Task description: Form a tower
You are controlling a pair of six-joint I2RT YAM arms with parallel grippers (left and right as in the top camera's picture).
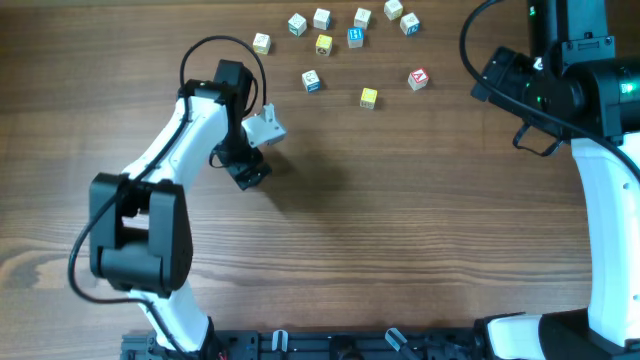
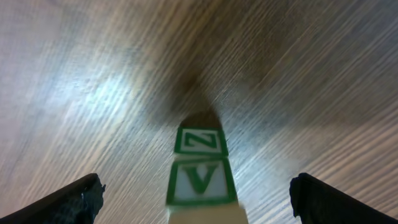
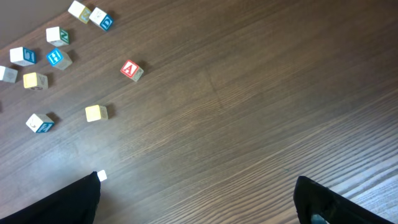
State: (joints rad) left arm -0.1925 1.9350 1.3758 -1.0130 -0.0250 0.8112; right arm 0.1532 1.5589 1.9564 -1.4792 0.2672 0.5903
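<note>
Where the tower (image 2: 200, 174) stands, the table (image 2: 87, 74) is brown wood-grain.

Left end effector (image 2: 198, 198) jaws wide apart — right end effector (image 3: 199, 202) likewise.

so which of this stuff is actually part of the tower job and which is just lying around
In the job: the tower of green-lettered cubes; the left tool, open either side of it.

Lying about: the red A cube; the plain yellow cube; the other loose cubes; the right tool, open and empty.
</note>
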